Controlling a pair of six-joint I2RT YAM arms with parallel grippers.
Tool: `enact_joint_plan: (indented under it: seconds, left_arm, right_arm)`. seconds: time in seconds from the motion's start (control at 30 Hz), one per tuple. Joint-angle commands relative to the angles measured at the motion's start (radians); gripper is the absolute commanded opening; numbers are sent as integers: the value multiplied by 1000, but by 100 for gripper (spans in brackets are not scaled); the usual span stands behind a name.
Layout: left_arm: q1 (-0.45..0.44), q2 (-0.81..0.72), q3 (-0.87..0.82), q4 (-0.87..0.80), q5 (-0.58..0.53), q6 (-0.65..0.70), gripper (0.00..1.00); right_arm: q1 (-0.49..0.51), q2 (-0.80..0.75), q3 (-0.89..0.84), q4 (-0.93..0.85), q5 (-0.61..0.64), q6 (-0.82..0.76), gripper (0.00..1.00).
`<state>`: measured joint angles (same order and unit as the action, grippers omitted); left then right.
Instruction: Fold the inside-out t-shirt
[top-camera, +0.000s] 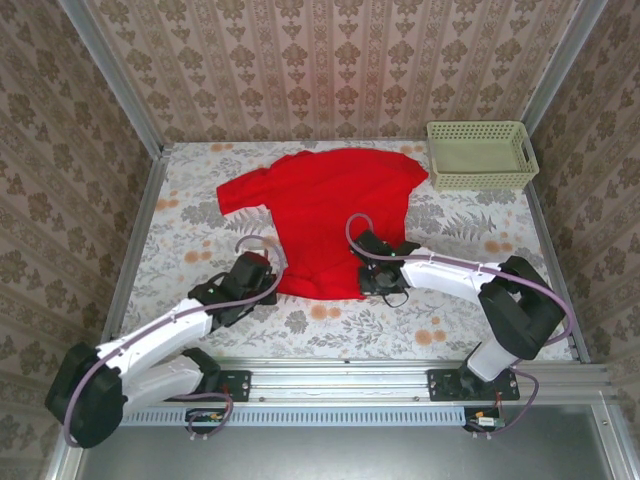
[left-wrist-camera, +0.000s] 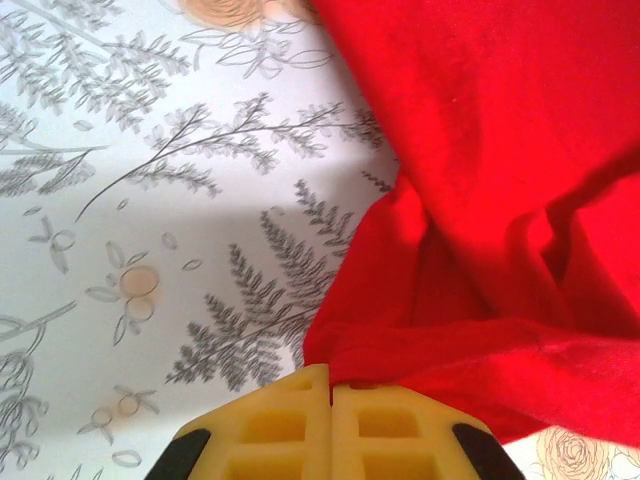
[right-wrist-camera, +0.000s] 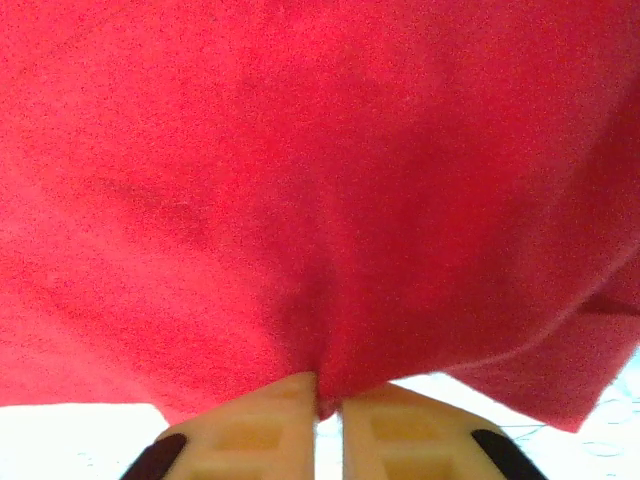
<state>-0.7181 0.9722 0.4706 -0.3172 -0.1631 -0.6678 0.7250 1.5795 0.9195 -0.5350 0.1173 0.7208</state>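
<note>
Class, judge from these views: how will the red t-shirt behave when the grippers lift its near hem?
Probably floppy: the red t-shirt bunches into soft folds at the left gripper. Likely light: thin cloth puckers at the right gripper. It should drape and drag, not hold shape.

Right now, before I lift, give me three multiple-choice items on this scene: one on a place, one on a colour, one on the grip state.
1. The basket stands at the table's:
A. near left corner
B. far right corner
C. centre

2. The t-shirt is:
A. red
B. blue
C. white

3. The left gripper and right gripper are:
A. both open above the cloth
B. one open, one shut
C. both shut on the t-shirt's near hem

Answers:
1. B: the top view shows it against the far wall on the right.
2. A: the cloth is plain bright red in every view.
3. C: each wrist view shows red cloth pinched in closed jaws.
</note>
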Motion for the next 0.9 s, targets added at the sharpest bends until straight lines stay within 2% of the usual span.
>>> enact_joint_plan:
  seconds: [0.0, 0.2, 0.4, 0.53, 0.6, 0.77, 0.87]
  left_arm:
    - [10, -76, -48, -77, -58, -96, 7]
    - [14, -139, -101, -130, -38, -140, 24]
    - [4, -112, 16, -190, -13, 3, 50]
    - [-98, -27, 107, -128, -2, 114, 67]
    - [-155, 43, 150, -101, -9, 151, 73]
    - [-259, 232, 238, -70, -15, 245, 82]
    - [-317, 351, 319, -134, -44, 297, 85]
  right_arm:
    - [8, -57, 17, -103, 88, 2, 9]
    - [11, -88, -8, -82, 61, 12, 10]
    - [13, -99, 5, -73, 56, -2, 14]
    - [13, -119, 7, -82, 67, -7, 14]
    - [13, -126, 10, -82, 56, -8, 13]
    - [12, -150, -7, -85, 66, 5, 15]
    - [13, -178, -24, -86, 79, 5, 21]
